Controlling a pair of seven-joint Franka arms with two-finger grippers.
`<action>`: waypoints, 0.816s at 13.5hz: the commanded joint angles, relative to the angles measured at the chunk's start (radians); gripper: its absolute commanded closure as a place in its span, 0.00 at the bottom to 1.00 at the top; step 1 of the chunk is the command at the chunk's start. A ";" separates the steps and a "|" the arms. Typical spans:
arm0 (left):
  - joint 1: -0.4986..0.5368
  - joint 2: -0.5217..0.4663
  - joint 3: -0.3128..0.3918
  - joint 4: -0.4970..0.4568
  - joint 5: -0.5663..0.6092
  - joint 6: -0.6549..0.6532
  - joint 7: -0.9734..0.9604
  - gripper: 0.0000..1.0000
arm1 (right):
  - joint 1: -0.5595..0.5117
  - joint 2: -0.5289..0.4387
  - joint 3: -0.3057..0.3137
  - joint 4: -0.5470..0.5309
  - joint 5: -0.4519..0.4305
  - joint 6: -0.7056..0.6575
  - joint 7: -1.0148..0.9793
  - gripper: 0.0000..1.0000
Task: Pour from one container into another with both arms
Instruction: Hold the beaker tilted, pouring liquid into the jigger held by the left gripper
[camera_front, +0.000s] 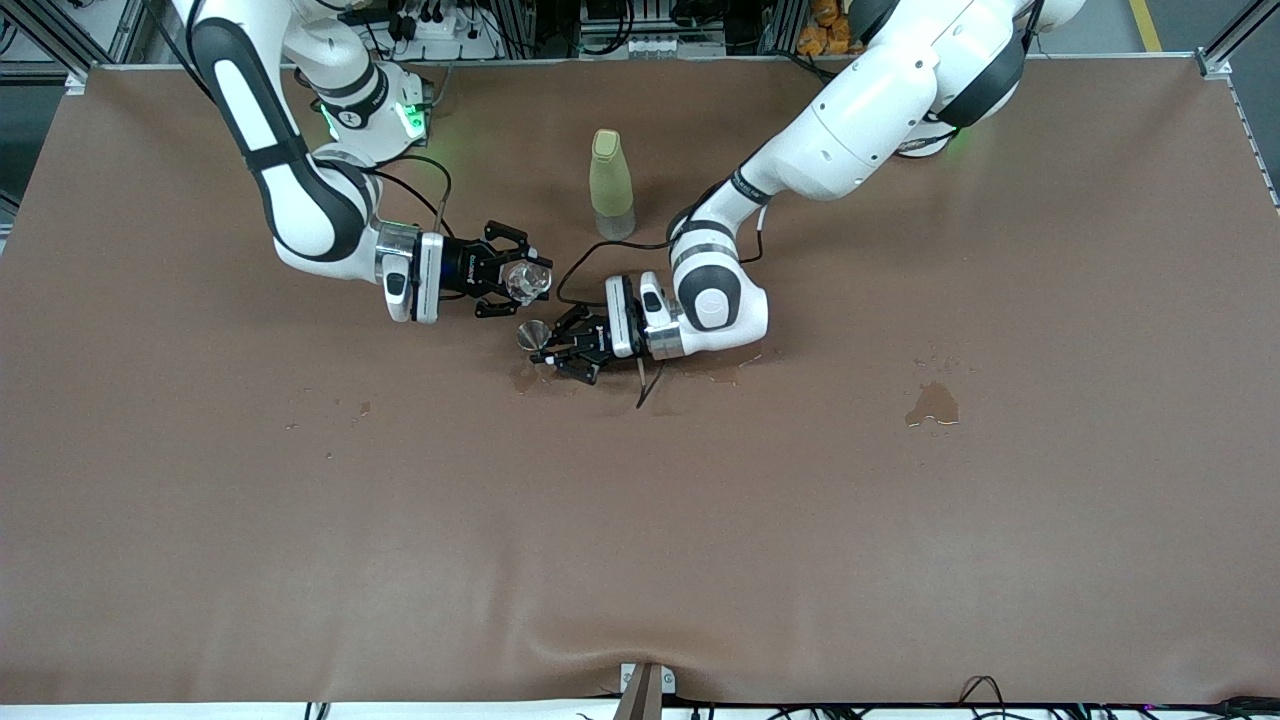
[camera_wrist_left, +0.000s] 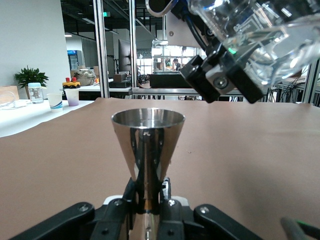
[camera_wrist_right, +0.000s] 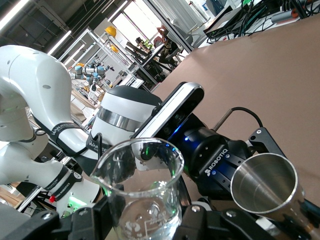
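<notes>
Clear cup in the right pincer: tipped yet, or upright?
Tipped. The small clear plastic cup in the right pincer leans over the silvery metal hourglass measure, held upright by the left pincer.

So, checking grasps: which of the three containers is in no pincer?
The tall yellow-green bottle, standing free on the table; clear cup and metal measure are both gripped.

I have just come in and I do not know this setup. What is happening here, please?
Two arms are set up for a pour. The right gripper holds a small clear cup, tilted, above and beside a metal measure. The left gripper holds that measure upright at its waist, low over the table. A yellow-green bottle stands untouched. Wet patches mark the table.
</notes>
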 joint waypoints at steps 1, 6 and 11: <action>0.000 0.010 -0.002 0.012 -0.050 -0.017 0.111 1.00 | 0.009 -0.042 0.003 -0.026 0.007 0.009 0.049 1.00; 0.000 0.010 -0.002 0.012 -0.049 -0.019 0.114 1.00 | 0.020 -0.042 0.006 -0.029 0.003 0.006 0.149 1.00; 0.000 0.011 -0.002 0.010 -0.047 -0.029 0.114 1.00 | 0.022 -0.043 0.007 -0.029 0.003 0.003 0.241 1.00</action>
